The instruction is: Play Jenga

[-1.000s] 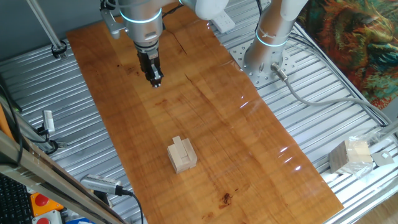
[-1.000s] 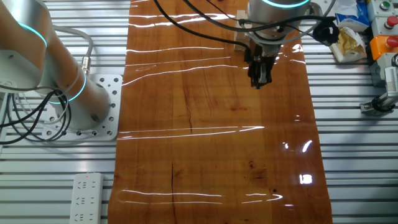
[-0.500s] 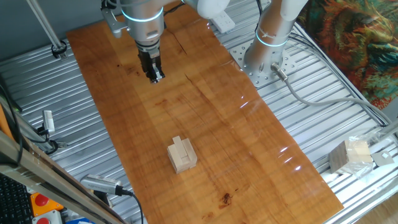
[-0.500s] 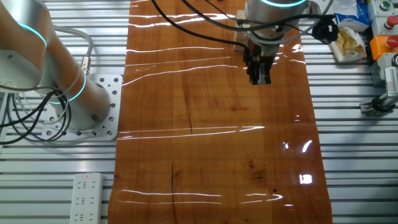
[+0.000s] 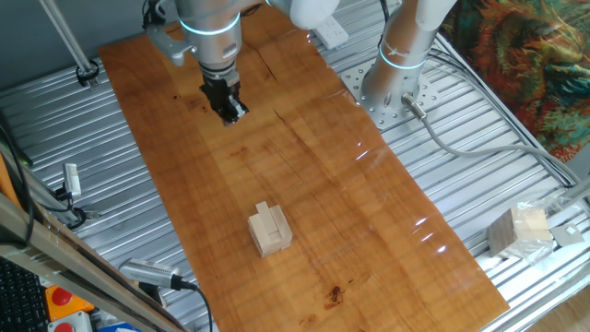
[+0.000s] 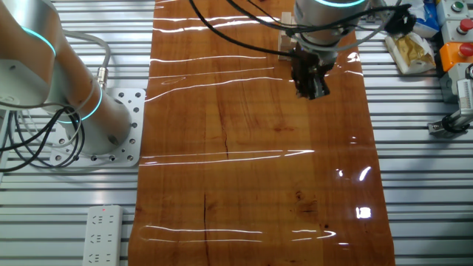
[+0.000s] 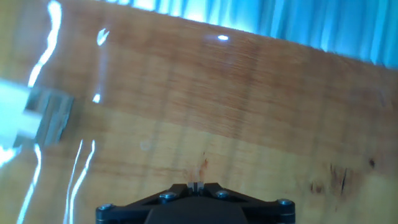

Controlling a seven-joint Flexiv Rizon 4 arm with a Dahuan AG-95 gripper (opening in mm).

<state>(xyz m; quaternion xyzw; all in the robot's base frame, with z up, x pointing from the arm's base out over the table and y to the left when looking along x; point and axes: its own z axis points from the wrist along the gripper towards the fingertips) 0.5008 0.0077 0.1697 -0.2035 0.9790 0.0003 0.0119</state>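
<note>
Above, poised over the far end of the wooden bench (image 5: 304, 184): jaws (image 5: 230, 112) pointing down, pressed together with only a hairline slit between the fingertips in the hand view, pinching nothing. Well apart, nearer the camera in one fixed view: Jenga (image 5: 269, 230), a squat pale stack standing on the bench, one slim block lying across its top. Off the bench at the right edge, on the ribbed metal: a plastic-wrapped cube (image 5: 519, 231).
</note>
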